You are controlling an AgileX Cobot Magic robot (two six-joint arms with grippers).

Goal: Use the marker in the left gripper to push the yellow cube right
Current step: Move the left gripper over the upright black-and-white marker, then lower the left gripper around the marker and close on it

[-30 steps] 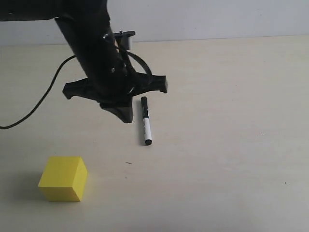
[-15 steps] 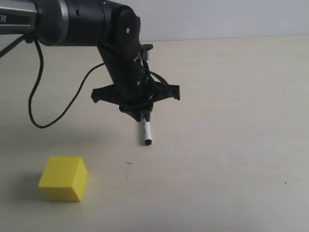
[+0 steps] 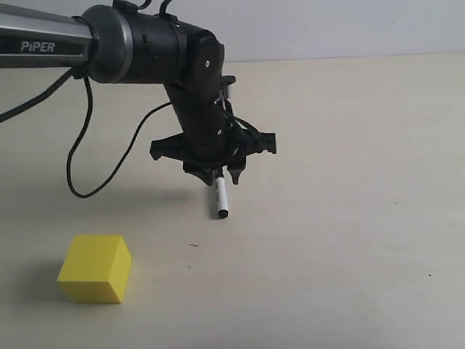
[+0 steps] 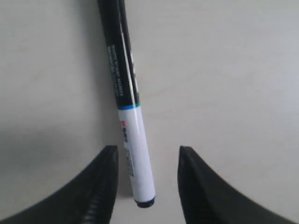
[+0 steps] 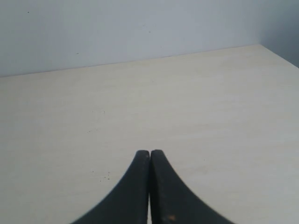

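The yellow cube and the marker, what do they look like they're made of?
Yellow cube: matte, evenly coloured faces with sharp edges, likely painted wood or dense foam; can't tell which. Marker: glossy plastic, judging by the highlight stripe along its printed barrel.

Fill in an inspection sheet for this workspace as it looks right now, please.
Surface: pale beige matte tabletop, with a few tiny dark specks.
Job's things: slim white whiteboard marker with black cap lies flat on the tabletop, not gripped; bright yellow solid cube sits apart from it, nearer the camera and further left in the exterior view, untouched.
Clutter: nothing seen.
Tools: black two-fingered left tool is open, low over the marker with a finger on each side; right tool is shut and empty.
Cables: black cable loops down from the black and grey left arm, clear of marker and cube.
Surroundings: plain pale grey wall behind the table.
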